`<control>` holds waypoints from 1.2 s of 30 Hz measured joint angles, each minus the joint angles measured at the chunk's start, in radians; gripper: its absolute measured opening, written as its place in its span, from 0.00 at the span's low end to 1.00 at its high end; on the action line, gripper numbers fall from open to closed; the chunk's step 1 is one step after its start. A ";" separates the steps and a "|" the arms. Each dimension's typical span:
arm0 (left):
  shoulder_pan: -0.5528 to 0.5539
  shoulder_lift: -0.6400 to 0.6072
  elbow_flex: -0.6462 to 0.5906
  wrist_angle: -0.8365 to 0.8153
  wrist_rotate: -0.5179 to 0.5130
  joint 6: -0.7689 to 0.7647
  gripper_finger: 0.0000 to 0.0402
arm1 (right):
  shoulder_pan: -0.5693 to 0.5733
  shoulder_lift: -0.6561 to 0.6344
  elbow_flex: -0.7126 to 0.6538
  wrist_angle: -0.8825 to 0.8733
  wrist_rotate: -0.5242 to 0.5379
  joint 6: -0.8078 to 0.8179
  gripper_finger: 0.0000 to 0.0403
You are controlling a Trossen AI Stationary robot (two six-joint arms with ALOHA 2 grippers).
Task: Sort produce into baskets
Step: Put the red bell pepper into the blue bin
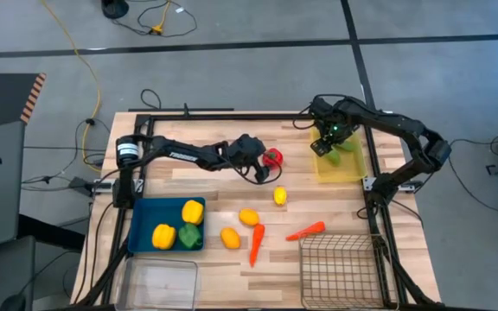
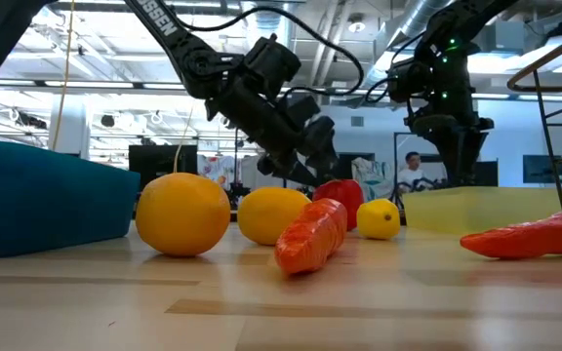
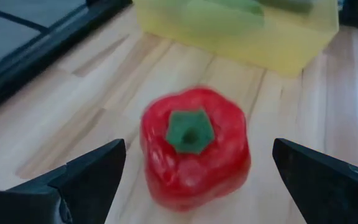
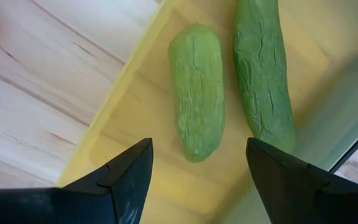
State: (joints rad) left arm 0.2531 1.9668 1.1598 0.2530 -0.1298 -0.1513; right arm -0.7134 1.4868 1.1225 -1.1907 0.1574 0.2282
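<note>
Over yellow tray (image 1: 340, 166) w/ two cucumbers (image 4: 197, 90), right tool (image 1: 331, 142) apart; left tool (image 1: 264, 164) apart (red pepper (image 1: 273, 157) between).

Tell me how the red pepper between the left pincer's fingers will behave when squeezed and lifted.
The red pepper stands stem-up on a broad base, so probably won't roll. Its glossy lobed sides may slip. It looks like a light toy.

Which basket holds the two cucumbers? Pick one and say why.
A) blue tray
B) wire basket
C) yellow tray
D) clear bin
C: the right wrist view shows both cucumbers lying side by side on the floor of the yellow tray, with the right hand open above them.
</note>
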 joint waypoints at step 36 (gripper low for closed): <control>0.004 0.158 0.226 -0.152 -0.009 0.018 0.75 | 0.026 0.000 0.000 -0.001 -0.001 0.000 0.71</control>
State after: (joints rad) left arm 0.2569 2.1248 1.3853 0.1014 -0.1390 -0.1332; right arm -0.6876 1.4868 1.1229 -1.1919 0.1566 0.2279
